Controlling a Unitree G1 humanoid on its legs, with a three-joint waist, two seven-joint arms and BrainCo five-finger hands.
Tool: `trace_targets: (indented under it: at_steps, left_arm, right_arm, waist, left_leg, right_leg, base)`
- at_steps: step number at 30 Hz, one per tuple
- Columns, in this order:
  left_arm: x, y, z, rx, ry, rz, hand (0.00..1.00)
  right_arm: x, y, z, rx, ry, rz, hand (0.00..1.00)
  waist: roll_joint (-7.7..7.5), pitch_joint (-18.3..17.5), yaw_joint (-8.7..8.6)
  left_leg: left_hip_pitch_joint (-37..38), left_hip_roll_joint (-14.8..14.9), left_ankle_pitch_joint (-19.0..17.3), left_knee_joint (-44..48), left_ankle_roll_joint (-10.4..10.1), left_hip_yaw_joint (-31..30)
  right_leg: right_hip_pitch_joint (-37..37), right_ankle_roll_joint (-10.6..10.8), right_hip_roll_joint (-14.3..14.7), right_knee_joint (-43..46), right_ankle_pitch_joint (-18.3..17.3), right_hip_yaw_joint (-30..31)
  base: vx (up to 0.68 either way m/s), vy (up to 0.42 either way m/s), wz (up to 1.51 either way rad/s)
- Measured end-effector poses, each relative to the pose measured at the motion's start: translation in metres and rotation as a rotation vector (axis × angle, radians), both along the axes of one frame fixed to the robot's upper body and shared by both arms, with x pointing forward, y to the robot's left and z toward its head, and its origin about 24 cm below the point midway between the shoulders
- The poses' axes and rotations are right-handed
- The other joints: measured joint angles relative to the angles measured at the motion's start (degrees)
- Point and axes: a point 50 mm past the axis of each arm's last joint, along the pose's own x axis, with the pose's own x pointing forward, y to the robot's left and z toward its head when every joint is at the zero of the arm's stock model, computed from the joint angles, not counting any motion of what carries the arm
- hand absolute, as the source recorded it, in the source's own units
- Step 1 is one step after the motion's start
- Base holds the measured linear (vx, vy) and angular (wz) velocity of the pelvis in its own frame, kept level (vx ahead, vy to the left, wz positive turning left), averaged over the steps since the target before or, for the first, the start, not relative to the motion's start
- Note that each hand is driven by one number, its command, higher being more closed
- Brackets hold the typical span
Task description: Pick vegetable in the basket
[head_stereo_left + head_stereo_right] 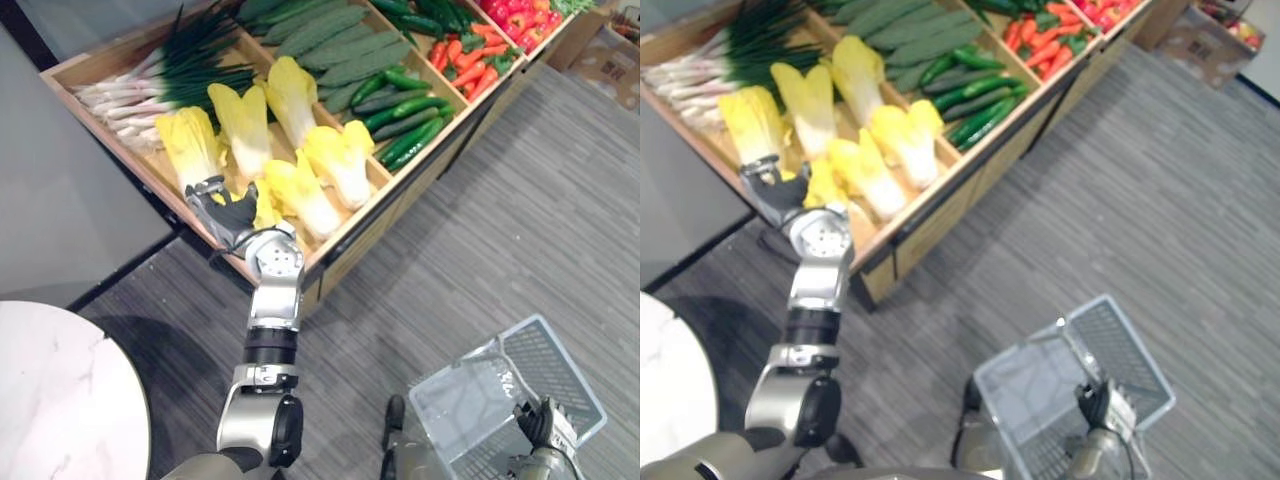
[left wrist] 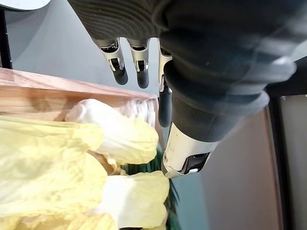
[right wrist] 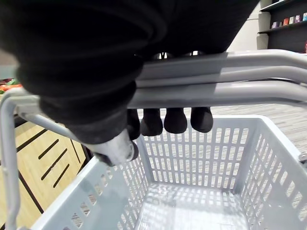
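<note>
A wooden display stand (image 1: 360, 245) is seen divided into compartments. Yellow leafy cabbages (image 1: 330, 160) are laid in its near compartment, green onions (image 1: 170, 70) in the one behind them, and cucumbers (image 1: 400, 115), carrots (image 1: 465, 60) and red peppers (image 1: 515, 20) in the compartments further along.

The left hand (image 1: 225, 212) is held over the stand's near corner, just above the cabbages. Its fingers (image 2: 117, 60) are partly bent, half open, and nothing is gripped by them (pale cabbage stems lie close beneath).

A grey plastic basket (image 1: 560, 370) is carried well apart from the stand, out over the striped carpet (image 1: 540, 200) in front of it. Its handles (image 3: 230, 81) are clasped by the right hand (image 1: 545, 425), whose dark-tipped fingers (image 3: 175, 120) are curled under them. A round white table (image 1: 60, 390) is seen off the stand's near corner.
</note>
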Motion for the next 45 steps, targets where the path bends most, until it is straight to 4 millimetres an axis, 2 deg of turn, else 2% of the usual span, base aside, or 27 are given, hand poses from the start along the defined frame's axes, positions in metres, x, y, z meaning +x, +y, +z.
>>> trace_targets:
  at_steps: [1,9,18,24,27,32,38,40,45]
  left_arm:
    - [0.0,-0.002,0.001,0.026,-0.003,-0.002,0.0]
    - [0.001,-0.006,-0.001,0.018,0.011,-0.017,0.0]
    - [0.006,0.001,-0.031,-0.019,0.171,0.009,0.0]
    - [0.006,0.012,-0.053,-0.072,0.26,0.042,0.0]
    - [0.005,0.02,-0.06,-0.108,0.287,0.078,0.0]
    - [0.008,0.024,-0.049,-0.123,0.248,0.126,0.0]
    - [0.014,0.033,-0.045,-0.105,0.266,0.147,0.0]
    - [0.015,0.038,-0.038,-0.092,0.247,0.16,0.0]
    - [0.018,0.039,-0.033,-0.085,0.242,0.165,0.0]
  right_arm:
    - [0.0,0.0,0.0,0.0,0.001,-0.002,1.0]
    - [-0.004,-0.004,0.0,-0.002,-0.002,-0.018,1.0]
    - [-0.005,-0.006,0.0,-0.003,0.001,-0.023,1.0]
    - [-0.002,-0.006,0.003,-0.016,-0.003,0.011,1.0]
    - [0.0,-0.004,0.004,-0.019,-0.009,0.03,1.0]
    - [0.004,-0.002,0.006,-0.018,-0.02,0.053,1.0]
    - [0.007,0.003,0.008,-0.02,-0.026,0.099,1.0]
    - [0.01,0.005,0.009,-0.025,-0.033,0.128,1.0]
    - [0.011,0.006,0.01,-0.022,-0.035,0.137,1.0]
  waist:
    - [0.01,0.0,0.19]
    - [0.56,0.1,1.0]
    - [0.97,0.0,0.89]
    - [1.01,-0.2,0.73]
    - [1.0,-0.2,-0.52]
    - [0.62,-0.4,-0.59]
    - [0.0,-0.8,-0.72]
    - [-0.6,-1.1,-0.72]
    - [-0.9,-1.1,-0.85]
  left_leg:
    - [0.0,0.0,0.0,0.0,0.0,0.0]
    - [0.0,0.0,0.0,0.1,0.0,-0.1]
    - [0.1,0.0,-0.1,-0.5,-0.1,-0.1]
    - [0.0,-0.2,0.0,-1.4,-0.2,1.3]
    - [0.0,0.0,0.0,-1.5,-0.2,1.4]
    - [-1.1,0.1,0.0,-1.4,-0.2,1.6]
    - [-1.5,0.3,-0.1,-1.4,-0.2,1.7]
    - [-2.6,0.3,0.0,-1.4,-0.3,1.9]
    - [-2.8,0.3,0.2,-1.5,-0.4,2.2]
  right_leg:
    - [0.0,0.0,0.0,0.0,0.0,0.0]
    - [0.0,0.0,0.0,0.0,0.0,0.0]
    - [-0.6,0.0,0.3,0.0,0.0,0.6]
    - [-2.5,0.0,0.7,0.1,0.0,2.7]
    - [-2.6,0.0,1.0,0.0,0.0,2.9]
    - [-4.3,0.0,1.2,0.1,0.0,3.6]
    - [-5.0,-0.2,1.6,0.1,0.1,4.0]
    - [-6.5,-0.5,1.7,0.1,0.5,4.7]
    - [-7.0,-0.7,1.8,0.1,0.8,5.1]
  base:
    - [-0.05,-0.006,0.0]
    - [-0.06,-0.008,0.0]
    - [-0.07,-0.013,-0.03]
    - [-0.04,-0.011,-0.15]
    - [0.0,-0.012,-0.08]
    - [-0.01,-0.007,-0.06]
    - [-0.05,-0.019,-0.04]
    - [-0.06,-0.011,-0.09]
    - [-0.04,-0.008,-0.05]
